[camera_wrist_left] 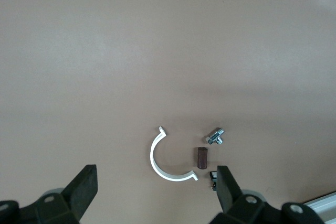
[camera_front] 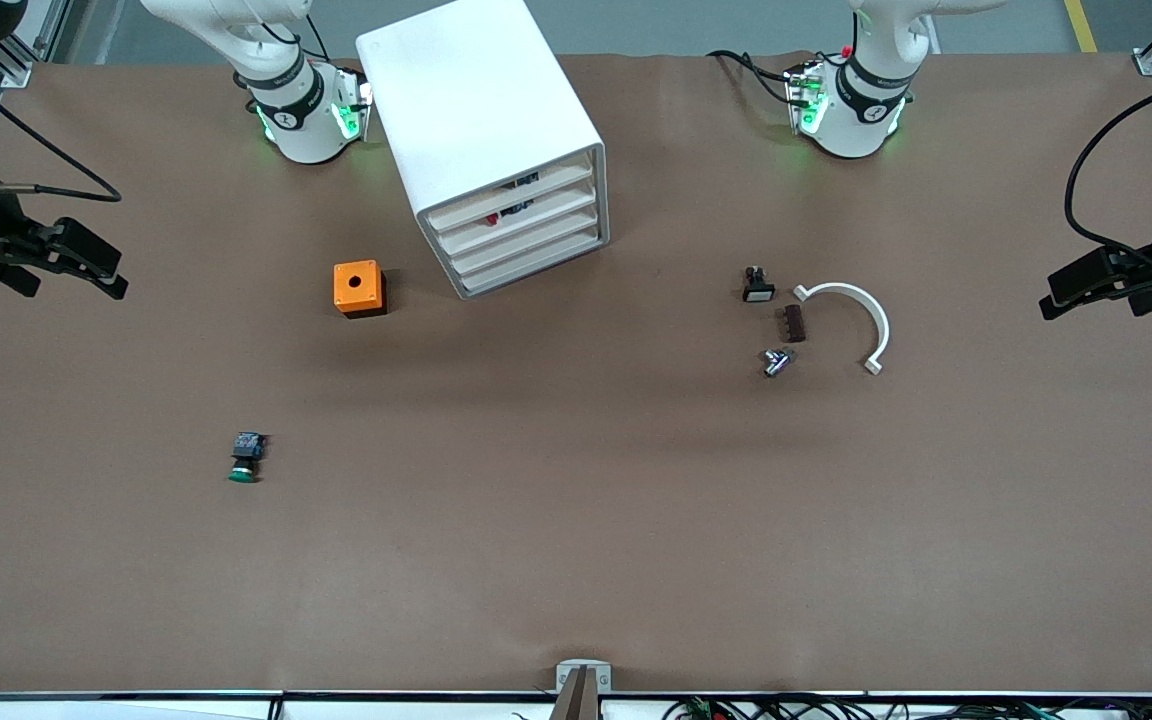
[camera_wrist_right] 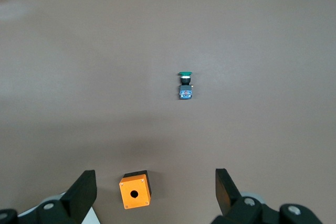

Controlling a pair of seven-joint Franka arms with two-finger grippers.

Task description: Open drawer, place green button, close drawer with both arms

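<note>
The white cabinet (camera_front: 481,120) stands near the robots' bases, with four fronts. The drawer (camera_front: 528,243), third front down, is shut flush. The button (camera_front: 247,457), green cap and black-and-blue body, lies on its side on the brown table, nearer to the front camera than the orange box; it also shows in the right wrist view (camera_wrist_right: 185,85). My right gripper (camera_front: 96,265) is open and empty, up over the right arm's end of the table; its wrist view (camera_wrist_right: 156,192) shows the same. My left gripper (camera_front: 1071,290) is open and empty over the left arm's end, as its wrist view (camera_wrist_left: 157,192) shows.
An orange box with a round hole (camera_front: 358,288) sits beside the cabinet, also in the right wrist view (camera_wrist_right: 135,189). Toward the left arm's end lie a white curved clamp (camera_front: 856,315), a brown part (camera_front: 794,323), a metal fitting (camera_front: 776,361) and a black switch (camera_front: 757,286).
</note>
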